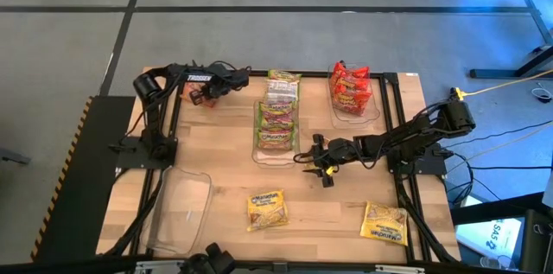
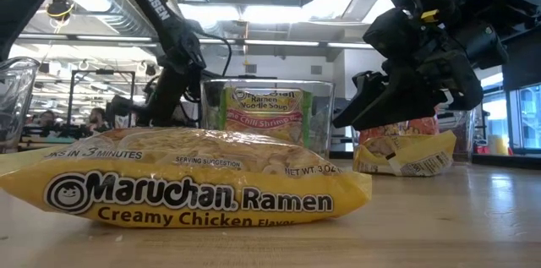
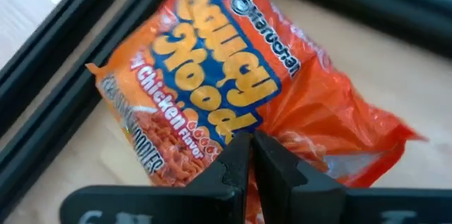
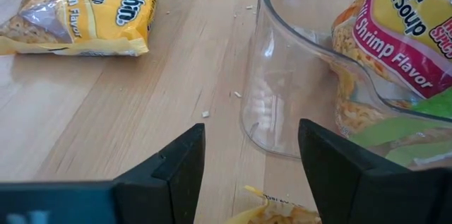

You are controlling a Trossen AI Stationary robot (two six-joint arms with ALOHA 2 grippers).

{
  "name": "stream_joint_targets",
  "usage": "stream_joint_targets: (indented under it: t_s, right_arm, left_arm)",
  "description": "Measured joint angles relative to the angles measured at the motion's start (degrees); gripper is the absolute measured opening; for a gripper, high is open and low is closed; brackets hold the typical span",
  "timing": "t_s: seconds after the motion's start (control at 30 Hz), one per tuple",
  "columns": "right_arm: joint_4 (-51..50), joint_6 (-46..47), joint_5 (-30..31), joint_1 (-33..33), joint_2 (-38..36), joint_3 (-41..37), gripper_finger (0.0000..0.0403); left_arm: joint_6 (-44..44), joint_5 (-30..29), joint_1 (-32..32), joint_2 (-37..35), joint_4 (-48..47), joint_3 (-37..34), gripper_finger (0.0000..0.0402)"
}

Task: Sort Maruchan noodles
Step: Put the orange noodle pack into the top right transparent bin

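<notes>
My left gripper (image 1: pixel 204 92) is shut on nothing, just over an orange Maruchan chicken packet (image 3: pixel 212 75) at the table's far left corner. A clear bin (image 1: pixel 259 149) in the middle holds green packets (image 1: pixel 276 123). A second bin (image 1: pixel 378 110) at the far right holds red packets (image 1: pixel 352 91). Two yellow packets (image 1: pixel 266 209) (image 1: pixel 384 223) lie flat on the wood near the front edge. My right gripper (image 1: pixel 316 160) stands open just off the middle bin's near right corner (image 4: pixel 272 121), with nothing between its fingers. My left gripper has its two fingers closed together over the orange packet at the edge beside the "Chicken Flavor" lettering (image 3: pixel 212 155). The fingers slant down toward it. The packet spreads out beyond the fingertips with its printed face toward the wrist camera. Whether it is clear of the table I cannot tell.
An empty clear bin (image 1: pixel 183 212) stands at the near left. Black frame rails (image 3: pixel 63 61) run along the table's edge beside the orange packet. Bare wood lies between the two yellow packets.
</notes>
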Motion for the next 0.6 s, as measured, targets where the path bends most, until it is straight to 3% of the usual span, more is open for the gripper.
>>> stream_joint_targets:
  t_s: [0.2, 0.6]
  right_arm:
    - [-0.03, 0.0, -0.44, 0.01, 0.0, 0.0, 0.0199]
    - [-0.11, 0.07, -0.44, -0.01, -0.01, 0.0, 0.0199]
  left_arm:
    - [5.72, 5.17, -2.34, -0.26, -1.43, -0.02, 0.0016]
    - [2.79, 14.26, -13.77, -0.31, -10.76, -0.07, 0.0016]
